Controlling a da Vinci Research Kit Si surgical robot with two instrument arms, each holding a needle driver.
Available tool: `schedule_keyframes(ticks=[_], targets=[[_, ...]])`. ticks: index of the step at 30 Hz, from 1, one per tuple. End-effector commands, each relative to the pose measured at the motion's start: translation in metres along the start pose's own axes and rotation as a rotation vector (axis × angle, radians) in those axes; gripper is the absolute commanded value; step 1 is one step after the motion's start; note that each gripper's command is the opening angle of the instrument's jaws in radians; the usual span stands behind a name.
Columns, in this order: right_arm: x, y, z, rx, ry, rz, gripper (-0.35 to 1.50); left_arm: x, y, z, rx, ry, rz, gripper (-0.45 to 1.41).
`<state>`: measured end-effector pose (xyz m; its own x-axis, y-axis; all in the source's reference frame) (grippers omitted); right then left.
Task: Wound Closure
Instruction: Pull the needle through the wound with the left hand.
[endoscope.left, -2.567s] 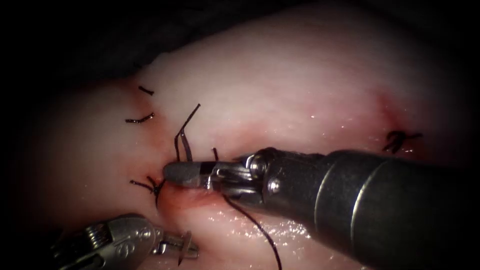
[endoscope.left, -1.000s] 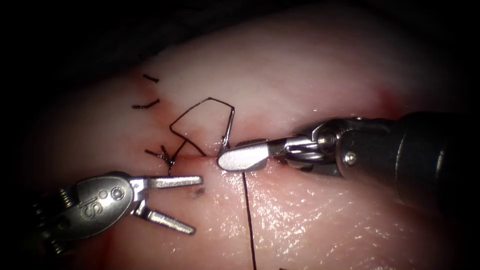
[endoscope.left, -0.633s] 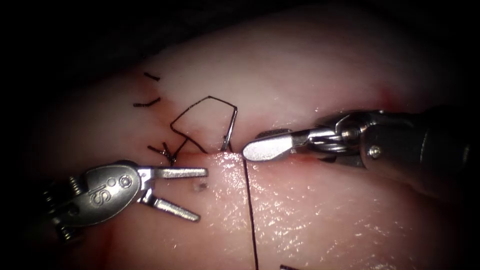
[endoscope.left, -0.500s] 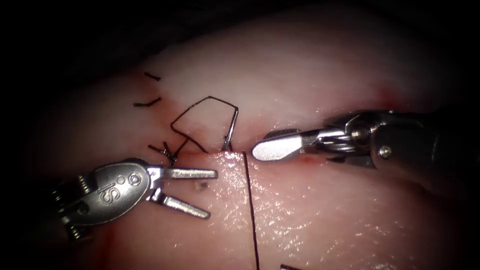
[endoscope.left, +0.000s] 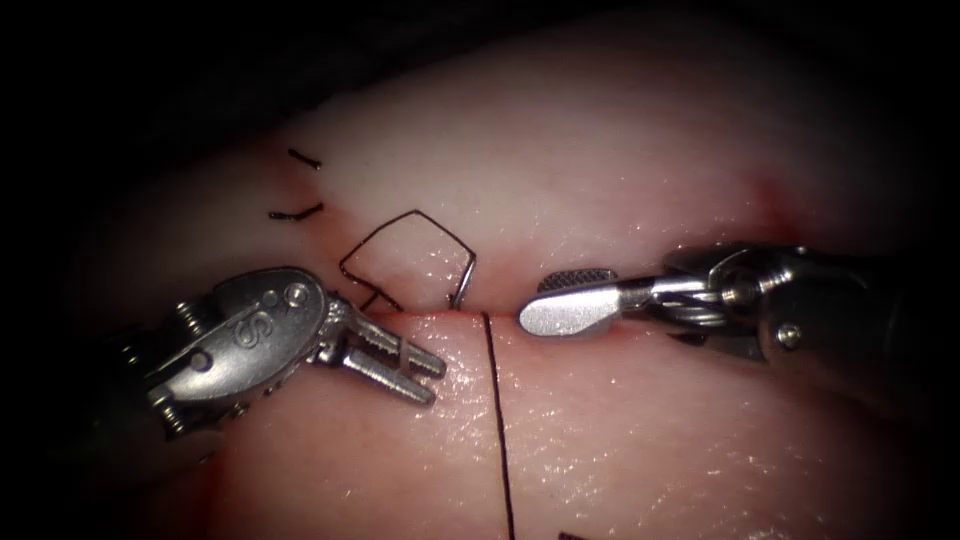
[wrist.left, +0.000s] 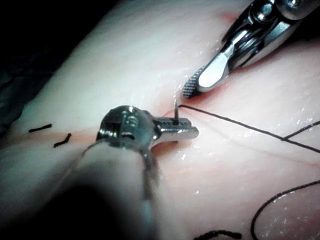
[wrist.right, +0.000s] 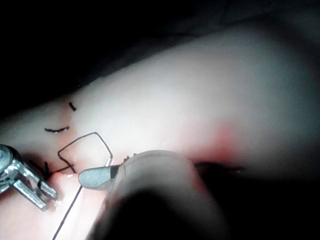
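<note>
**Holding the needle in the cut: hazards**

The needle (endoscope.left: 462, 282) stands in the tissue (endoscope.left: 620, 160) at the cut (endoscope.left: 440, 311), about midway along it. The thread end rises clear at the far lip and the tip end at the near lip; the rest is buried. The left tool holds its tip end.

- Left tool (endoscope.left: 436, 380): sits on the near lip, left of the needle. Its jaws are a narrow gap apart, with the needle's tip end between them.
- Right tool (endoscope.left: 535, 300): lies along the cut, right of the needle. Its jaws are slightly parted, one ribbed face showing, and grip nothing.
- Thread (endoscope.left: 400, 225): runs from the needle's thread end in an angular loop over the far lip, then back to the cut beside the left tool. A second strand (endoscope.left: 495, 420) runs from the cut toward the near edge of the tissue.
- Two cut ends (endoscope.left: 296, 213) lie toward the far left edge.

Likely faults:

1. A jaw brushing the loop could drag the needle sideways and tear the lip.
2. Closing on the tip end at a slant could twist the needle in the tissue.
3. The left jaws could pinch thread as well as steel, since both lie close together there.
4. Tension on the near strand could cut into the near lip.
</note>
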<state>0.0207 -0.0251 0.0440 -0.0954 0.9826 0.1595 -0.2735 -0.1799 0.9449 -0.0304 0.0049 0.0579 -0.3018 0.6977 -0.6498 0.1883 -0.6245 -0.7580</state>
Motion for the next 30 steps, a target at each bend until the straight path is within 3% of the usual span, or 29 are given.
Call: schedule_keyframes(ticks=[1,8,11,12,14,15,25,30], targets=[[0.0007,-0.0004,0.0012,0.008,0.005,-0.003,1.14,0.0008,-0.0008,0.0,0.008,0.014,-0.013,-0.45],[-0.0001,0.0,0.0014,0.009,0.008,-0.012,1.11,0.0019,0.0,-0.0006,0.087,0.043,-0.184,-0.45],[-0.0007,0.0003,0.0016,0.008,0.01,-0.025,1.09,0.0028,0.001,-0.0008,0.119,0.064,-0.368,-0.45],[-0.0007,0.0003,0.0016,0.008,0.01,-0.025,1.09,0.0028,0.001,-0.0008,0.119,0.064,-0.368,-0.45],[-0.0011,0.0006,0.0018,0.01,0.012,-0.024,1.09,0.0035,0.0018,-0.0007,0.118,0.095,-0.522,-0.45],[-0.0012,0.0007,0.0018,0.01,0.013,-0.025,1.09,0.004,0.0022,-0.0007,0.115,0.114,-0.597,-0.45],[-0.0013,0.0007,0.0017,0.011,0.011,-0.027,1.09,0.0069,0.0042,-0.0022,-0.006,0.26,-0.885,-0.45],[-0.0014,0.0007,0.0015,0.012,0.009,-0.027,1.09,0.0081,0.005,-0.0034,-0.032,0.295,-0.844,-0.45]])
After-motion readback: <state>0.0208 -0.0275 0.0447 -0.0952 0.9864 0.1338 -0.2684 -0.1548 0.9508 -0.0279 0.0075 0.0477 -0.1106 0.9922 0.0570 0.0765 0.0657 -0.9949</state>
